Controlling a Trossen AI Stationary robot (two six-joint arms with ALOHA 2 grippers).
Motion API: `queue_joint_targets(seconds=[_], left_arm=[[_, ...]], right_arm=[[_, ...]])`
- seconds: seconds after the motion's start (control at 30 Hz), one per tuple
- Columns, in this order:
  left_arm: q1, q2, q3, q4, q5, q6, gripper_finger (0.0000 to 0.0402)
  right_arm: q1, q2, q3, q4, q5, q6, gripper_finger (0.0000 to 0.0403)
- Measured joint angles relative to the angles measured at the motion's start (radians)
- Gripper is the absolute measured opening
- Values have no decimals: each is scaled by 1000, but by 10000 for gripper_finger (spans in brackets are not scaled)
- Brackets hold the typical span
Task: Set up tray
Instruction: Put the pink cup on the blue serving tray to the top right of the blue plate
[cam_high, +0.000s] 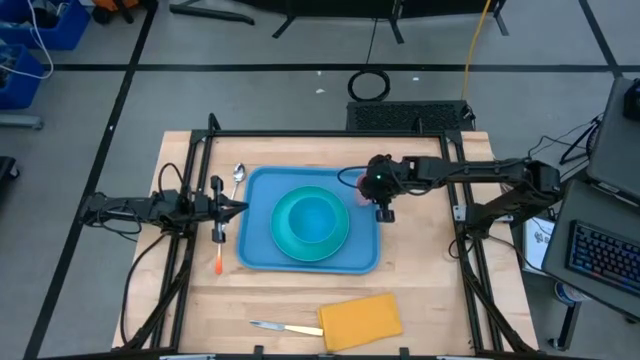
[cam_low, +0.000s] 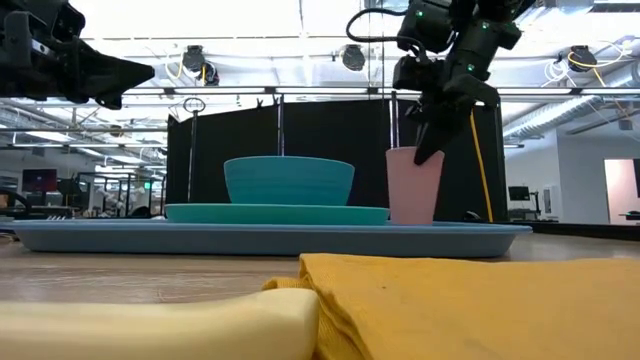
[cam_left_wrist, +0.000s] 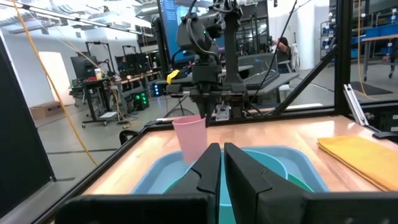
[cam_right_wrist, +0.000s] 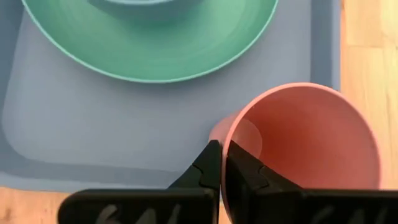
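Observation:
The blue tray (cam_high: 262, 255) lies in the middle of the table. On it rests a turquoise plate (cam_high: 340, 240) with a turquoise bowl (cam_high: 308, 215) in its centre. A pink cup (cam_low: 415, 187) stands in the tray's far right corner, and my right gripper (cam_right_wrist: 222, 163) is shut on it from above. My left gripper (cam_high: 236, 207) hangs shut over the tray's left edge, well above the table, touching nothing. In the low view the tray's rim (cam_low: 300, 238) hides the cup's base. My right gripper pinches the pink cup's wall at its rim (cam_right_wrist: 227, 138), on the side facing the table's near edge, with one finger inside the cup (cam_right_wrist: 245, 177) and one outside (cam_right_wrist: 208, 169). The fingers come from above, pointing down. The cup stays upright, its base down behind the tray's rim.
A spoon (cam_high: 238, 176) lies off the tray's far left corner and an orange-handled utensil (cam_high: 218, 262) to the tray's left. A folded yellow napkin (cam_high: 360, 320) and a knife (cam_high: 282, 327) lie near the table's near edge. Bare wood shows to the tray's right.

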Motion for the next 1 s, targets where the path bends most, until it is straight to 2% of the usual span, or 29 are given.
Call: queue_joint_targets(seconds=[1.0], left_arm=[[0, 0, 0, 3, 0, 0, 26]], right_arm=[[0, 62, 2, 35, -2, -32, 0]])
